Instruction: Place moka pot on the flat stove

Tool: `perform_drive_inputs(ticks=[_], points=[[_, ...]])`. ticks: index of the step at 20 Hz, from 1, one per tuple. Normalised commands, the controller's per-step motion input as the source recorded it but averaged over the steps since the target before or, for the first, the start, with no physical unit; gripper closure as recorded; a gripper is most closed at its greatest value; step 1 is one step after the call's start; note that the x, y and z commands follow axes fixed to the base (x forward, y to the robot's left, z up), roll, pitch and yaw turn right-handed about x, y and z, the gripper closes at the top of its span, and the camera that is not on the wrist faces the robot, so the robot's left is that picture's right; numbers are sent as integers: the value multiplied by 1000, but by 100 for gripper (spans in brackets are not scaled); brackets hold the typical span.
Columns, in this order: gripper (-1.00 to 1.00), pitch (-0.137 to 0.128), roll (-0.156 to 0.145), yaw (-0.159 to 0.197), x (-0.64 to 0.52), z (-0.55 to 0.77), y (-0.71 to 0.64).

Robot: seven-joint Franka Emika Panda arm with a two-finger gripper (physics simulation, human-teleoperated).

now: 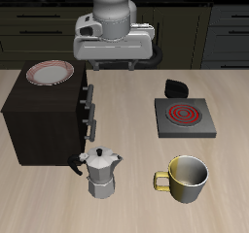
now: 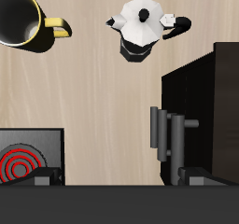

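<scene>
The moka pot point(image 1: 101, 171) stands upright on the table near the front edge, just in front of the dark cabinet; it also shows in the wrist view point(image 2: 140, 27). The flat stove point(image 1: 183, 116) with its red coil lies farther back, bare on top, and its edge shows in the wrist view point(image 2: 23, 158). My gripper point(image 1: 115, 66) hangs high above the back of the table, well apart from both. In the wrist view the gripper point(image 2: 119, 179) is open and empty.
A yellowish-rimmed metal mug point(image 1: 185, 177) stands beside the moka pot near the front edge, in front of the stove. A large dark cabinet point(image 1: 44, 116) with drawer handles carries a plate point(image 1: 51, 74). A small black object point(image 1: 175, 85) lies behind the stove.
</scene>
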Motion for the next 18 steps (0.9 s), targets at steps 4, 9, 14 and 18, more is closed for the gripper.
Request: perform_drive_inputs(ticks=[4, 9, 14, 18], points=[[-100, 3, -32, 7, 339, 104, -95], [-100, 5, 13, 12, 295, 72, -61], [-100, -2, -27, -25, 324, 61, -130], [-100, -26, 11, 2, 172, 15, 1]])
